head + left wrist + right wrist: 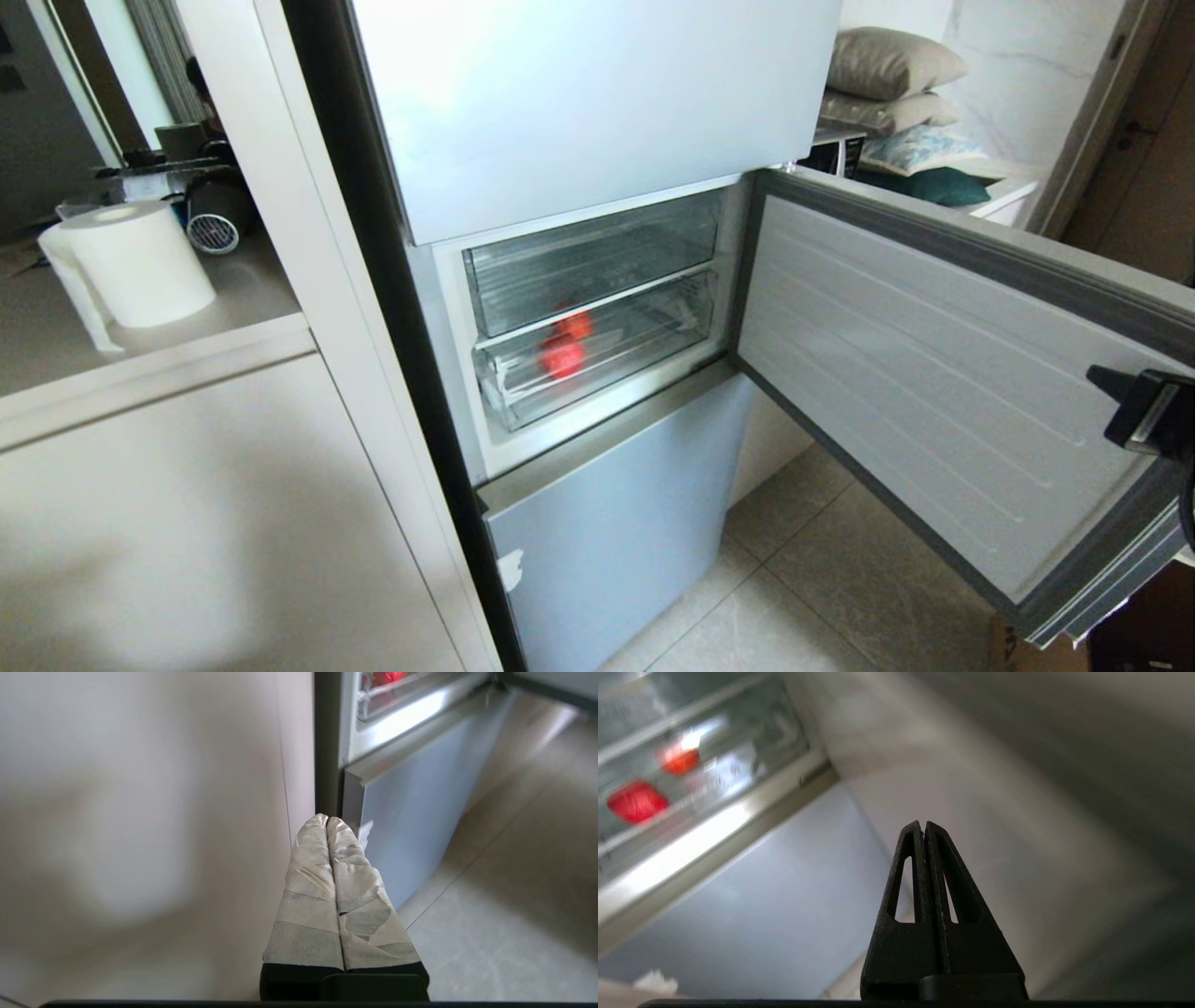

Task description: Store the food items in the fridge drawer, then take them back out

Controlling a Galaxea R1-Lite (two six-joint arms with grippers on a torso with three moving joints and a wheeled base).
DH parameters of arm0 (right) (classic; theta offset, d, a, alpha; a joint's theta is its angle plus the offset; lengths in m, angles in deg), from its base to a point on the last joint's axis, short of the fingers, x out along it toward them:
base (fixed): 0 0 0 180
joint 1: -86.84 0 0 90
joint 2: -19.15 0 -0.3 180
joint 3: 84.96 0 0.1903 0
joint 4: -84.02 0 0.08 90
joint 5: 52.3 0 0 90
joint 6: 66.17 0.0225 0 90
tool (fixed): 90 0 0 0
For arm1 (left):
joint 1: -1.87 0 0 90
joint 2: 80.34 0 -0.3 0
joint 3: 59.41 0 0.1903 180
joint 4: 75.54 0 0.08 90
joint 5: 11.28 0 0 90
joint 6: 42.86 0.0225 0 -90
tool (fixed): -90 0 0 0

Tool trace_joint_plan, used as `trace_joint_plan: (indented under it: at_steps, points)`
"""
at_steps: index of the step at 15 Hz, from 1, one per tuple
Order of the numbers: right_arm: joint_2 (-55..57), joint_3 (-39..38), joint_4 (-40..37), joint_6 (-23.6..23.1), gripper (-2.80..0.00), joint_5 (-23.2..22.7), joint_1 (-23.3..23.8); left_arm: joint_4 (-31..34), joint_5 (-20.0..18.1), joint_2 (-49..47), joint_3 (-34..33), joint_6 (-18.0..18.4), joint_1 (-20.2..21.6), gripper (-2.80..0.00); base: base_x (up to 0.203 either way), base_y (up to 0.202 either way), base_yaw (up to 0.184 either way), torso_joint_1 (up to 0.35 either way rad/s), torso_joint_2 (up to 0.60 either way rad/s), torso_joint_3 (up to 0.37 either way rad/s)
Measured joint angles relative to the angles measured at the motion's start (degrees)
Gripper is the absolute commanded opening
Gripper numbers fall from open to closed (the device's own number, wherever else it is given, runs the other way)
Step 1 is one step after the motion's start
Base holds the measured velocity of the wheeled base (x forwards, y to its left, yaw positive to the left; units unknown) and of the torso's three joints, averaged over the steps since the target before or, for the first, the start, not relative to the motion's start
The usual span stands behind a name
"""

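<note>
Well beyond my right gripper (924, 828), jaws pressed together and empty, two red food items (563, 355) sit behind the pushed-in fridge drawer (597, 359); storing looks done; retrieval remains; left gripper (327, 821) likewise closed

Bright daylight — glare whitens the upper fridge door (579, 93); soft shadows mottle the cabinet (187, 523). The right wrist view is motion-blurred — red items (637, 801) smear behind plastic.

Orange-red food item (563, 356) (blurred through plastic), inside pushed-in clear fridge drawer (597, 359)
</note>
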Motion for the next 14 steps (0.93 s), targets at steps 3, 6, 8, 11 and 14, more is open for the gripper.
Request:
trace_joint_plan:
  at_steps: [3,6,8,11,14]
  points:
    - [0.1,-2.9,0.7,-0.1,-2.8,0.1,0.2,-0.1,0.1,0.8,0.0,-1.8,0.0,-2.8,0.0,0.0,0.0,0.0,0.0,0.0]
    - [-5.1,-7.2,0.6,-0.9,-2.8,-0.2,0.0,-0.1,0.1,1.0,0.0,-1.8,0.0,-2.8,0.0,0.0,0.0,0.0,0.0,0.0]
    - [-11.5,-11.8,0.4,-2.4,-2.8,-1.1,-0.2,-0.1,0.1,1.0,0.0,-1.8,0.0,-2.8,0.0,0.0,0.0,0.0,0.0,0.0]
    - [-24.0,-19.5,-1.0,-5.3,-2.8,-3.2,-0.3,-0.1,0.1,1.0,0.0,-1.8,0.0,-2.8,0.0,0.0,0.0,0.0,0.0,0.0]
    - [-39.3,-25.1,-8.9,-8.8,-2.8,-3.9,-0.3,-0.1,0.1,1.0,0.0,-1.8,0.0,-2.8,0.0,0.0,0.0,0.0,0.0,0.0]
